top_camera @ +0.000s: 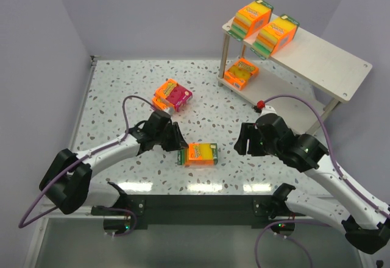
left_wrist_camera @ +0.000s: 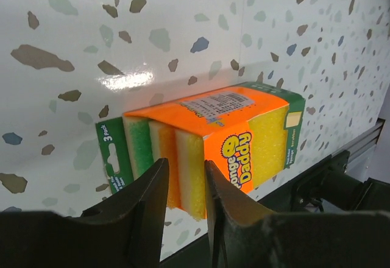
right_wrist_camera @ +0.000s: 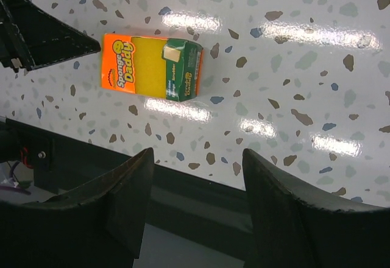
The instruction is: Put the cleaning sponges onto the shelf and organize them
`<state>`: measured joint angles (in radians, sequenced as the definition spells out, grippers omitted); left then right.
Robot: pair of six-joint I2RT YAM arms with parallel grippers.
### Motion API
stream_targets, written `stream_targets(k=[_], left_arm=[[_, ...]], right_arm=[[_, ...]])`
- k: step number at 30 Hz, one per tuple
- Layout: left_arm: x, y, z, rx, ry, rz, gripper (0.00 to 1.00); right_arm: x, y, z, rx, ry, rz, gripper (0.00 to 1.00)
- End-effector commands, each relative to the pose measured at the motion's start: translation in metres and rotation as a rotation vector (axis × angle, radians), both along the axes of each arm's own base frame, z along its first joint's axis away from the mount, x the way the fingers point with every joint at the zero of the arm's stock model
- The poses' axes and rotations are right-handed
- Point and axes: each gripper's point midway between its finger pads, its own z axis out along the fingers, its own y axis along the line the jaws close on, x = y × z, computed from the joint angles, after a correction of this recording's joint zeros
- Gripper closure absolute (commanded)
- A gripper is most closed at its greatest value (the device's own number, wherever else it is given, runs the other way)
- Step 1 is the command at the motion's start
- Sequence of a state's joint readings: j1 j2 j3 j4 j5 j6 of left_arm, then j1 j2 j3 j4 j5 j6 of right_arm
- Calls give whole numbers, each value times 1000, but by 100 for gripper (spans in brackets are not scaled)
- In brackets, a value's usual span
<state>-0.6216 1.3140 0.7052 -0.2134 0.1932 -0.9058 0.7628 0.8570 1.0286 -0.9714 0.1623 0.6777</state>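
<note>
Sponge pack (top_camera: pixel 199 154) lies crosswise, tab end pointing left.

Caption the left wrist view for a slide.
Left arm's jaws, narrowly parted, face the end of an orange sponge pack lying on the speckled table.

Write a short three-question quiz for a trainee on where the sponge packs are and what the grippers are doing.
1. How many sponge packs sit on the top board of the shelf?
2. True or false: the right gripper is holding a pack.
3. The lone pack near the front of the table lies closest to: A) the left gripper; B) the right gripper; C) the shelf.
Key: 1) two, one beside the other; 2) false, it is open and empty; 3) A.
</note>
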Motion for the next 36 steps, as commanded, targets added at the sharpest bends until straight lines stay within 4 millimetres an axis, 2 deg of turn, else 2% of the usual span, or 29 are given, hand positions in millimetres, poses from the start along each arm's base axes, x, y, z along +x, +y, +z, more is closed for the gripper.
stream_targets(k=[1, 13, 20, 25, 27, 28, 29, 30, 31, 34, 36], left_arm=[[0, -6, 7, 16, -5, -31, 65], [-9, -29, 15, -85, -35, -141, 59], [-17, -34, -6, -51, 12, -172, 57], [-21, -22, -29, 41, 50, -142, 58], [-25, -20, -36, 42, 67, -142, 69], [-24, -22, -37, 32, 58, -140, 77], [-26, -22, -41, 31, 66, -140, 92], [-26, -24, -41, 19, 69, -138, 96], [-27, -28, -40, -4, 59, -149, 100], [-28, -38, -35, -32, 59, -165, 100], [-25, -45, -23, -54, 40, -172, 100]], right_arm=[[4, 1, 6, 16, -29, -7, 36], [4, 1, 3, 15, -25, -7, 36], [5, 2, 5, 19, -28, -9, 36], [5, 0, 6, 9, -32, -13, 36], [5, -1, 5, 7, -32, -16, 35], [5, -2, 5, 8, -31, -17, 36], [4, -2, 4, 6, -29, -19, 36], [4, -2, 5, 9, -29, -19, 36], [4, -2, 5, 9, -29, -21, 36], [5, -5, 8, 3, -37, -30, 36], [5, -7, 13, 9, -48, -42, 36]])
